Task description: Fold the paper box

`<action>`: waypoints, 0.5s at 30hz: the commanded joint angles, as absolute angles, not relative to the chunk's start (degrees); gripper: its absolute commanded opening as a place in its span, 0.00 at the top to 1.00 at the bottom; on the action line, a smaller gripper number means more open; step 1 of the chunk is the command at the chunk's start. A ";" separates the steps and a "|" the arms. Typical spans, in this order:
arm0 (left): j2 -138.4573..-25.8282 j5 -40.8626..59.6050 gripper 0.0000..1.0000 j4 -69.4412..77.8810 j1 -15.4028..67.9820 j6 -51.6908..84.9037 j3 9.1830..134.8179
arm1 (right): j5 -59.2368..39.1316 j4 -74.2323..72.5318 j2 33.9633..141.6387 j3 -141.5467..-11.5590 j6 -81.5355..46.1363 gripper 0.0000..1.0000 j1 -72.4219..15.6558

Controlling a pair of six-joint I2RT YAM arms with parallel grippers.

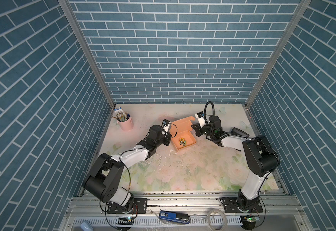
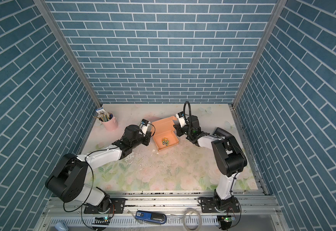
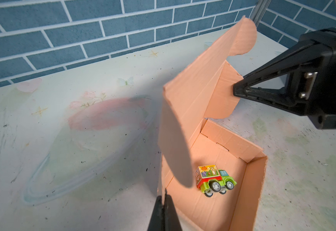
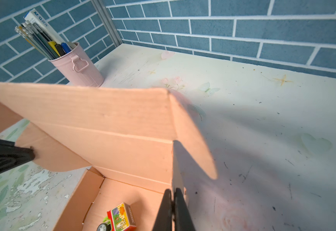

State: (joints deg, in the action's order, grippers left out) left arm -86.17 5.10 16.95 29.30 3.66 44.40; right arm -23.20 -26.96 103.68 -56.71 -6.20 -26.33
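The paper box (image 1: 185, 147) (image 2: 168, 146) is an orange cardboard tray on the table with its lid (image 1: 180, 125) (image 4: 103, 112) raised at the back. A small green and red toy truck (image 1: 182, 142) (image 3: 215, 178) (image 4: 119, 220) lies inside the tray. My left gripper (image 1: 170, 133) (image 3: 164, 195) is shut on the lid's left side flap (image 3: 173, 140). My right gripper (image 1: 192, 127) (image 4: 172, 192) is shut on the lid's right side flap (image 4: 193, 140). Each wrist view also shows the other gripper's tip pinching its rounded flap.
A pink cup of pens (image 1: 124, 122) (image 4: 77, 66) stands at the back left corner. A dark device (image 1: 240, 132) lies behind the right arm. A blue tool (image 1: 174, 216) rests on the front rail. Blue brick walls enclose three sides of the table.
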 commanded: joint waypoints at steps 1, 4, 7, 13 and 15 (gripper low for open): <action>-86.84 4.11 1.00 15.95 29.09 4.96 45.89 | -18.41 -24.09 100.43 -57.14 -5.54 1.00 -28.27; -87.25 2.30 1.00 15.26 29.01 5.84 46.73 | -12.76 -20.87 99.26 -57.96 -6.09 1.00 -30.62; -88.27 0.78 1.00 15.40 28.84 7.30 47.65 | -7.74 -19.24 98.62 -58.59 -6.87 1.00 -32.99; -89.79 -0.82 1.00 16.29 28.85 10.37 49.01 | 1.42 -17.47 99.20 -60.03 -8.84 1.00 -37.03; -89.82 -0.79 1.00 16.86 28.83 11.18 48.96 | 4.03 -17.55 99.58 -60.16 -8.76 1.00 -38.21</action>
State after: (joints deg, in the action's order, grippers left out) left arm -89.52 -0.69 15.70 28.73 9.32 47.66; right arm -1.41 -18.37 100.31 -58.59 -7.73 -36.45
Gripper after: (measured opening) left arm 0.050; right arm 0.046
